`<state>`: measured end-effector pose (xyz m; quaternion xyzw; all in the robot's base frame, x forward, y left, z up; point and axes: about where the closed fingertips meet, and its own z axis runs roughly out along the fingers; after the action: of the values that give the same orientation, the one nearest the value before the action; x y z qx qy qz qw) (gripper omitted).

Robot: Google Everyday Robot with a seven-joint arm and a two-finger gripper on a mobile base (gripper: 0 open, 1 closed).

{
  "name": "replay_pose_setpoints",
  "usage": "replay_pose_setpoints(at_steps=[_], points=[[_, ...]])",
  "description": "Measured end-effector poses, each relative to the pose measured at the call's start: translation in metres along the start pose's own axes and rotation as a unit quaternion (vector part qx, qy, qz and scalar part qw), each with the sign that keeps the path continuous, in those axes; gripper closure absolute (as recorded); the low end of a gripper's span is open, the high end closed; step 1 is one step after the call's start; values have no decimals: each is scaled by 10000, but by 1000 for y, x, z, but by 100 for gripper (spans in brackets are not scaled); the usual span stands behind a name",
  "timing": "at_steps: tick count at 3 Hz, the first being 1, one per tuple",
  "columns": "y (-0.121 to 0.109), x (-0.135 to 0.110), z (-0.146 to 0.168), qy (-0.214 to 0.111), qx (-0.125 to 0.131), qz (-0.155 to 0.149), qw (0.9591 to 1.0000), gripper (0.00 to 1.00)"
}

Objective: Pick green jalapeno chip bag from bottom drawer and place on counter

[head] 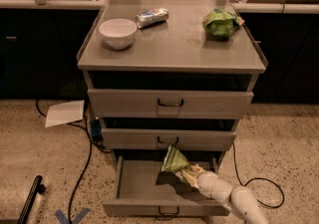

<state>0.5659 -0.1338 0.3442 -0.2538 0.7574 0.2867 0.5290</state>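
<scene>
The green jalapeno chip bag (174, 161) is held above the floor of the open bottom drawer (144, 188), its top reaching the front of the drawer above. My gripper (188, 172) is shut on the bag's lower right end; the pale arm reaches in from the lower right corner. The counter (174, 44) is the grey steel top of the cabinet, well above the bag.
On the counter stand a white bowl (117, 33), a silver-blue can (152, 17) and a lime-green bag (220, 23). Two upper drawers are shut. A white paper (65, 113) and black cables (84, 158) lie on the speckled floor left of the cabinet.
</scene>
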Motion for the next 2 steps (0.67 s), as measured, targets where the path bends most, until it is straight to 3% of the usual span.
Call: replay_pose_setpoints(at_steps=[1, 2], points=[[28, -50, -33, -287, -140, -440, 9985, 100], [68, -111, -73, -529, -295, -964, 9935, 100]])
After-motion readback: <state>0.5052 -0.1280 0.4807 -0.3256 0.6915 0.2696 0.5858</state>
